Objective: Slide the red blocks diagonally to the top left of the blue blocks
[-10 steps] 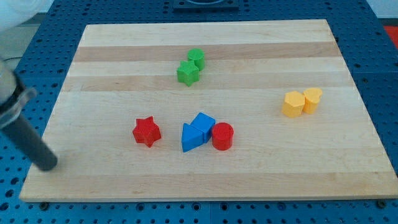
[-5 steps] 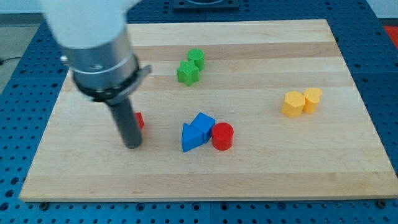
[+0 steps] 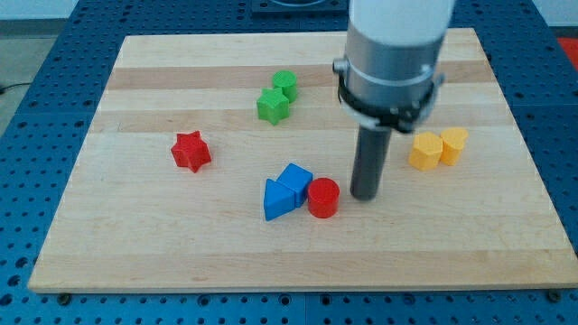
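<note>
A red star block [image 3: 191, 151] lies on the wooden board, up and to the left of the blue blocks. A blue cube [image 3: 294, 181] and a blue triangular block [image 3: 277, 200] sit together near the board's middle bottom. A red cylinder [image 3: 323, 198] touches the blue blocks on their right side. My tip [image 3: 364, 195] is on the board just right of the red cylinder, a small gap apart from it.
A green star [image 3: 272, 106] and a green cylinder [image 3: 285, 84] sit together toward the view's top. Two yellow blocks [image 3: 426, 151] [image 3: 453, 143] sit at the right, right of the rod. The board's edge [image 3: 298, 287] runs along the bottom.
The arm swept from the far left to the right of the red cylinder. The red star block has moved up and to the left. The other blocks have not moved.
</note>
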`<control>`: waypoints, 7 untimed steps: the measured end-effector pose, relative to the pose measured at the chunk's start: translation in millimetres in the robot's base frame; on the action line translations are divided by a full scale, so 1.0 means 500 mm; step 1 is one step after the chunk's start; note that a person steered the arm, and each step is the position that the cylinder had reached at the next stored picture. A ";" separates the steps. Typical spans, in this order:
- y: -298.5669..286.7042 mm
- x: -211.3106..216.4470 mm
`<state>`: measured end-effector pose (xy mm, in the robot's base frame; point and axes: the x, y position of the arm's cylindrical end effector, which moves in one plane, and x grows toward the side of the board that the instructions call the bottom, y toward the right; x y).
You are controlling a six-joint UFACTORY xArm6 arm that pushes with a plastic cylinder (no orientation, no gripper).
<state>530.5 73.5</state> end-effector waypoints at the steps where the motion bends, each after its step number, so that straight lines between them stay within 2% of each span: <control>1: -0.052 0.042; 2: 0.045 0.028; 3: 0.080 -0.045; 4: -0.043 -0.034; 5: -0.115 0.028; 6: -0.186 0.057; 7: -0.207 0.096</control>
<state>578.5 -30.2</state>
